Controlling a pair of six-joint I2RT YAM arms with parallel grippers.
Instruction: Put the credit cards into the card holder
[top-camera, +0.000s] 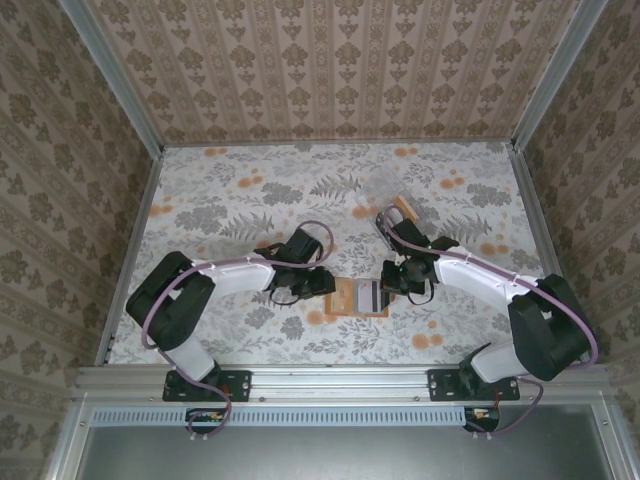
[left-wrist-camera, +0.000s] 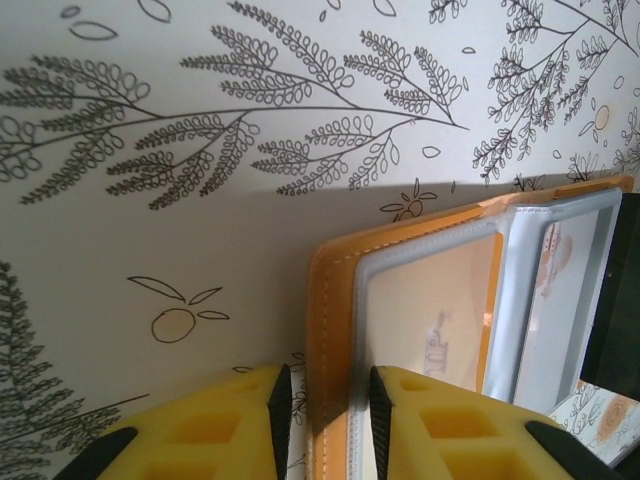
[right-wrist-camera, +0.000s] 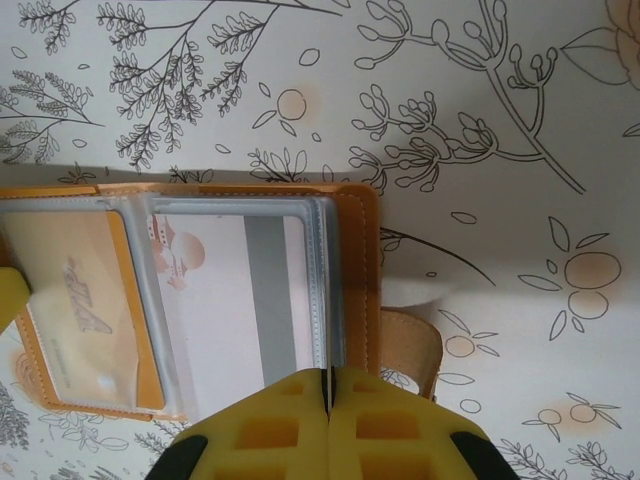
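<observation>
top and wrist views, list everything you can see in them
card holder: one, orange, open flat on the table
striped card: one, white with grey stripe, inside a clear sleeve of the holder
loose cards: count unclear, tan and pale, beyond the holder to its right
clear box: one, see-through, just behind the loose cards
table: one, white floral print
left fingers: two, yellow, either side of the holder's edge
right fingers: two, yellow, closed together at the holder's edge
</observation>
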